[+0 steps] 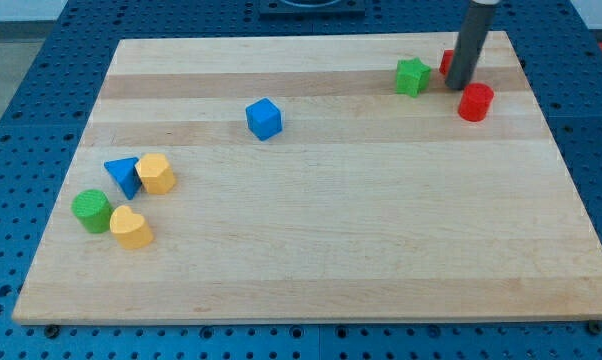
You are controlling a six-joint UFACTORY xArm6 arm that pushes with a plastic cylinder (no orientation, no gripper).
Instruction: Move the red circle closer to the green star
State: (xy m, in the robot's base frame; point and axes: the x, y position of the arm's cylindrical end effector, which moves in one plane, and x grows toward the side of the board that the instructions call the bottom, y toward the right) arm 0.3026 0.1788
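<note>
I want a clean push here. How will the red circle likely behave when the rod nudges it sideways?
The red circle stands on a flat end and looks squat, so it should slide rather than tip. Its round wall may let it slip off my tip if hit off-centre. The wooden board looks smooth, so little resistance seems likely.

Bright, even light falls from above onto the pale wooden board (pixel 321 250), with no harsh glare on it. Shadows are short and soft: the blue cube (pixel 264 118) and the yellow blocks at the near left (pixel 131 228) throw faint dark edges close beneath them. The dark rod looks slightly soft along its length, its tip (pixel 457 86) dim against the wood. The board's edges appear as a trapezoid, narrowing toward the far side; focus is moderate overall, with small detail a little blurred
</note>
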